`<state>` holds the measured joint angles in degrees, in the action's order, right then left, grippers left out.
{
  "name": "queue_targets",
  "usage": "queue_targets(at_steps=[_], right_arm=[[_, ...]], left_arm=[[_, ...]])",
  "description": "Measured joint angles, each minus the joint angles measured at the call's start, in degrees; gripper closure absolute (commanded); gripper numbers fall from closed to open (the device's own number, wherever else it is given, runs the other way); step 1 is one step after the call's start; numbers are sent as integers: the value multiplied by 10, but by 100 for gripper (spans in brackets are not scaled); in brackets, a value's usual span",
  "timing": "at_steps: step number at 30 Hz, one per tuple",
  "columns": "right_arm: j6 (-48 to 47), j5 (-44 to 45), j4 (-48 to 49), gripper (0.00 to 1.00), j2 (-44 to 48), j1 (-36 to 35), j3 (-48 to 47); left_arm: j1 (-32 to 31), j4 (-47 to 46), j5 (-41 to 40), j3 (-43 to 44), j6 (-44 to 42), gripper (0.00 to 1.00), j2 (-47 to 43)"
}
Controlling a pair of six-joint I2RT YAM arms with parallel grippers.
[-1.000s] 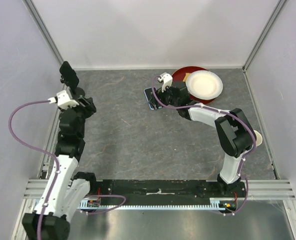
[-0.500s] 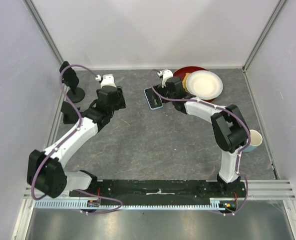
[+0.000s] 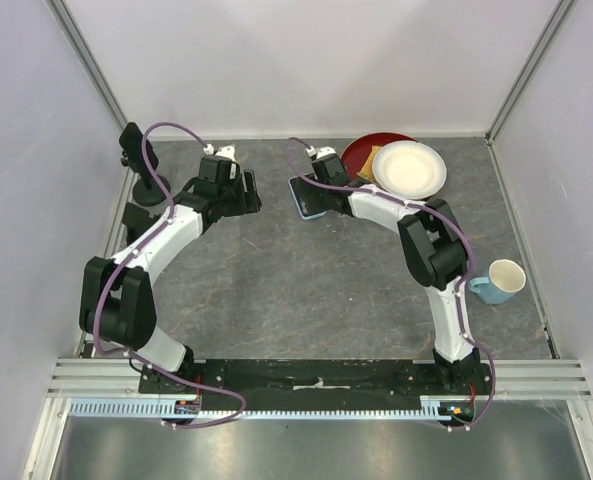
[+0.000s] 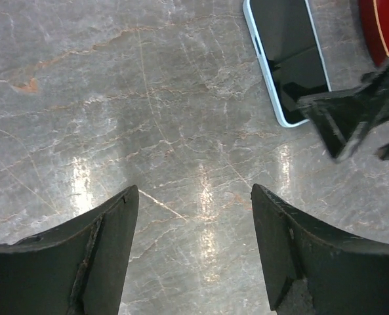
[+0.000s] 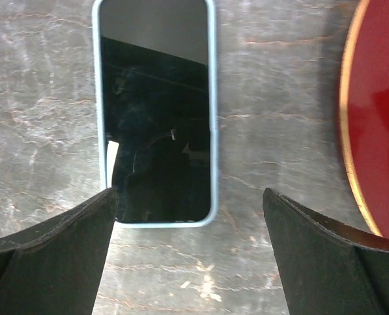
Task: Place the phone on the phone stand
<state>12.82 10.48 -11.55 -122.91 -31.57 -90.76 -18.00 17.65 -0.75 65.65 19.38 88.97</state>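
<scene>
The phone, dark screen up in a light blue case, lies flat on the grey table at the back middle. It also shows in the right wrist view and the left wrist view. The black phone stand stands at the far left on a round base. My right gripper is open and hovers over the phone's near end, with its fingers either side and nothing between them. My left gripper is open and empty over bare table, to the left of the phone.
A white plate rests on a red plate just right of the phone; the red rim shows in the right wrist view. A light blue cup stands at the right. The enclosure walls close in the back and sides.
My left arm has swung from the far left side in toward the phone. My right arm has come down lower over the phone, its elbow uncovering the cup.
</scene>
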Motion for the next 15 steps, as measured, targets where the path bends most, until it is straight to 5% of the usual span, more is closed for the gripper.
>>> queue_targets(at_steps=[15], right_arm=[[-2, 56, -37, 2, -75, -54, -87]], left_arm=[[80, 20, 119, 0, 142, 21, 29]])
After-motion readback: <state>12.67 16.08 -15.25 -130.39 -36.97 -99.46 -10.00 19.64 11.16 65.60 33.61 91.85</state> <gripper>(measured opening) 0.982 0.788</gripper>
